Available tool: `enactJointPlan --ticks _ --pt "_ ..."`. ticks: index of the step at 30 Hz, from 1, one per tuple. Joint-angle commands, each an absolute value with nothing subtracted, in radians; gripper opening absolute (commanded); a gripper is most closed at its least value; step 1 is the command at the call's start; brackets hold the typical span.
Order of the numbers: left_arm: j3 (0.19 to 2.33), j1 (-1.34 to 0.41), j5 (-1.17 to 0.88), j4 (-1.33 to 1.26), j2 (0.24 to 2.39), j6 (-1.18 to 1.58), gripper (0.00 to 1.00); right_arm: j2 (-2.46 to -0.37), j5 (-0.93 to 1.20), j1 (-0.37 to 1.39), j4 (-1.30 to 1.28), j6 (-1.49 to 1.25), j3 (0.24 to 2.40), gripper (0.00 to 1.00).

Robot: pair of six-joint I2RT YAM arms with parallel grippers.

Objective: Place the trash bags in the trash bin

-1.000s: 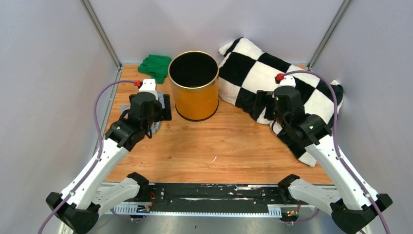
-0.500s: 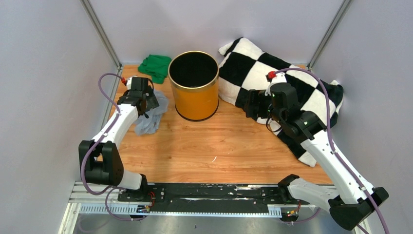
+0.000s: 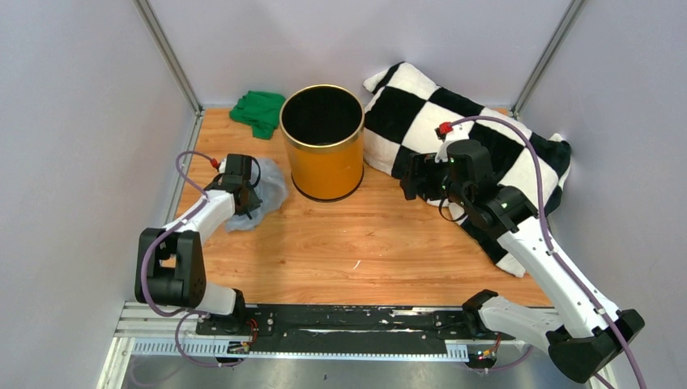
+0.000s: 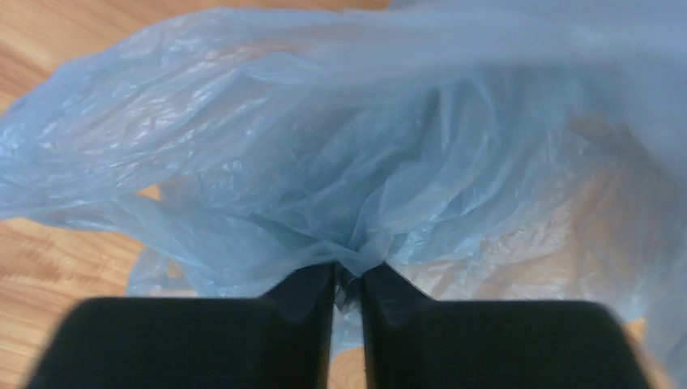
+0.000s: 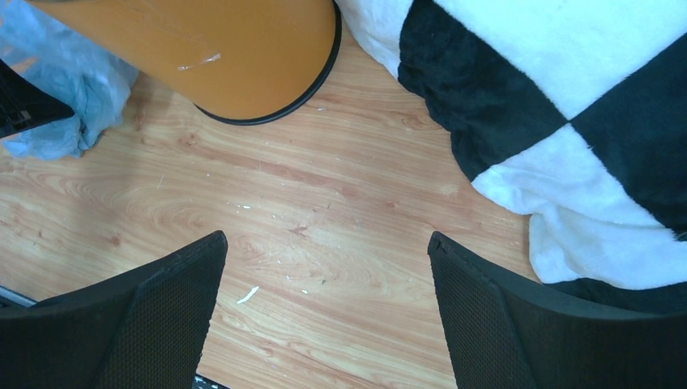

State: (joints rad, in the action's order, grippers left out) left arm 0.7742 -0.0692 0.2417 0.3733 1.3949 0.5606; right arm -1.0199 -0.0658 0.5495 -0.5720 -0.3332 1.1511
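Your left gripper [image 4: 347, 279] has its jaws pinched shut on a gathered fold of the trash bag [image 4: 324, 162], which lies crumpled on the table [image 3: 364, 243] at the left, just beside the trash bin [image 3: 324, 166] and outside it. Your right gripper [image 5: 324, 308] hangs with jaws spread wide and empty over bare wood, between the bin and the checkered blanket [image 3: 454, 121]. You have the grasp only; the lift, the carry over the rim and the release inside are left to do.
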Motion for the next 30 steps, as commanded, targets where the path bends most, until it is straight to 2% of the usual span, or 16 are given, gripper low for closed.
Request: enactJointPlan --ticks 1,2,8,12,17,24,30 --pt "0.678 -0.089 0.125 0.338 1.268 0.560 0.03 -1.019 -0.024 0.544 -0.556 -0.359 1.100 0.93" --pt "0.652 -0.108 0.107 0.341 1.227 0.562 0.00 -1.017 -0.016 0.544 -0.548 -0.365 1.087 0.93" --pt "0.570 -0.359 0.036 0.370 1.073 0.630 0.00 -1.003 0.110 0.549 -0.493 -0.406 0.990 0.89" --pt "0.575 -0.542 0.022 0.382 1.037 0.668 0.00 -0.981 0.129 0.614 -0.432 -0.404 0.907 0.88" --pt "0.623 -0.665 -0.008 0.387 1.032 0.677 0.00 -0.978 0.129 0.716 -0.300 -0.406 0.791 0.89" --pt "0.698 -0.672 -0.055 0.381 1.064 0.649 0.22 -1.013 0.063 0.862 -0.182 -0.426 0.752 0.90" --pt "0.776 -0.673 -0.046 0.425 1.051 0.637 0.39 -1.092 0.007 0.884 -0.156 -0.389 0.778 0.91"
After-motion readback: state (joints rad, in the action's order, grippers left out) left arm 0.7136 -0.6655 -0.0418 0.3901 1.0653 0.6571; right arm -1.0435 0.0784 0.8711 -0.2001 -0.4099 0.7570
